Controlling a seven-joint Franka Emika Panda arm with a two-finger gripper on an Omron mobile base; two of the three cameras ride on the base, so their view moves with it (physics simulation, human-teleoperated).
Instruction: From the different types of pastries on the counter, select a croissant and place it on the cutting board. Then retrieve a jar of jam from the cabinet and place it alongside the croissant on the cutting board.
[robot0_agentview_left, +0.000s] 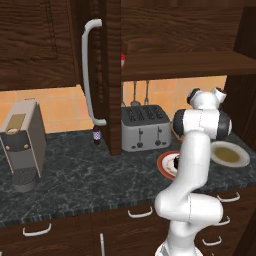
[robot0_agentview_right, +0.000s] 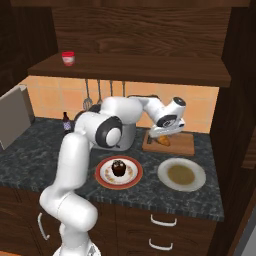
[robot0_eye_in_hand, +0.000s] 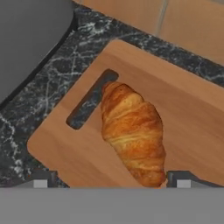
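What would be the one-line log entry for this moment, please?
gripper: open, above board | golden-brown crescent croissant: lying on light-brown wooden cutting board | red-lidded jam jar: on cabinet shelf, untouched | step: croissant placed, jam pending

Cutting board (robot0_eye_in_hand: 183, 113) cut off right; jar of jam (robot0_agentview_left: 123, 61) half hidden behind cabinet door (robot0_agentview_left: 111, 75).

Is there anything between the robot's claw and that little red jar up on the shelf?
The shelf board blocks it. The gripper hangs over the croissant on the cutting board; the jar of jam stands alone on the open shelf, up and to the left.
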